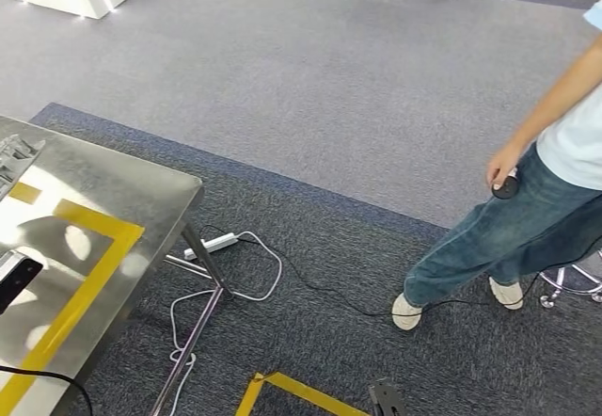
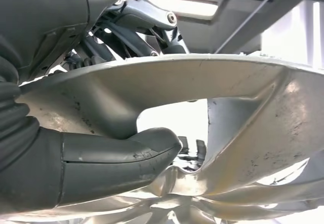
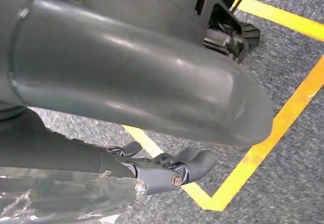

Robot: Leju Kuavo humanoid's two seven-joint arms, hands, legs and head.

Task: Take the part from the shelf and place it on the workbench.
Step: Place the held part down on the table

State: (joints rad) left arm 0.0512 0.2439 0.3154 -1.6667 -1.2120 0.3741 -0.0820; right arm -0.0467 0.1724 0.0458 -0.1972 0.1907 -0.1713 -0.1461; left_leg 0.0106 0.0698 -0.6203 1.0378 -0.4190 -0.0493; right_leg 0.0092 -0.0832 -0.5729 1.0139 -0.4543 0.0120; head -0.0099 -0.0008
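Note:
The part (image 2: pixel 237 112) is a silvery metal piece with broad curved blades, seen very close in the left wrist view. My left hand (image 2: pixel 114 155) grips it, with the thick grey thumb under one blade and the darker fingers (image 2: pixel 141 16) over its upper edge. The steel workbench (image 1: pixel 134 185), marked with a yellow tape rectangle (image 1: pixel 92 275), lies at the left of the head view. In the right wrist view my right hand (image 3: pixel 133 77) hangs over the carpet, with nothing between its thumb and its fingers (image 3: pixel 183 168).
A person (image 1: pixel 554 181) in jeans stands at the right, holding a small dark object (image 1: pixel 505 188), with a stool base (image 1: pixel 568 284) behind. A white power strip (image 1: pixel 213 243) and cables lie under the bench corner. Yellow tape (image 1: pixel 298 392) marks the carpet. A dark device (image 1: pixel 15 280) rests on the bench.

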